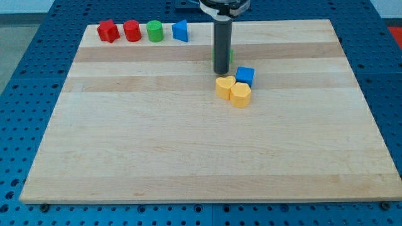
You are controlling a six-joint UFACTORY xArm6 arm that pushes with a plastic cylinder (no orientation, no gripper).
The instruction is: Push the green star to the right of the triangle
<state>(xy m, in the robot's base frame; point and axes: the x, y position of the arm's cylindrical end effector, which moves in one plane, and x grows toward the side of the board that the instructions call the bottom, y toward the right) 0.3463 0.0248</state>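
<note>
The green star (231,55) is almost wholly hidden: only a thin green sliver shows at the view's right edge of the dark rod (221,44), so its shape cannot be made out. That sliver sits well to the view's right of the blue triangle (181,30) and a little lower in the view. Whether the rod touches it cannot be told.

My tip (220,73) rests on the wooden board (157,138), right beside the green sliver and just lower in the view. There is no hand or claw on this arm, only the straight rod, so it has hold of nothing. The rod's upper end is in view, but the upper part of its mount (223,6) is cut off by the view's top edge.

Taking the blue triangle as the landmark: straight to its left in the view stand a green cylinder (155,31), then a red cylinder (132,31), then a red block (108,31) whose shape looks like a star but is hard to be sure of. All four stand in one row near the board's top edge, close together but apart.

Further right of the triangle and lower than my tip lies a cluster of three: a blue cube (245,76), a yellow block (225,87) and a yellow heart (240,95). The two yellow ones touch each other, and the cube sits just against them. The first yellow block's shape is unclear.

The board lies on a blue table with a grid of holes (38,75).
</note>
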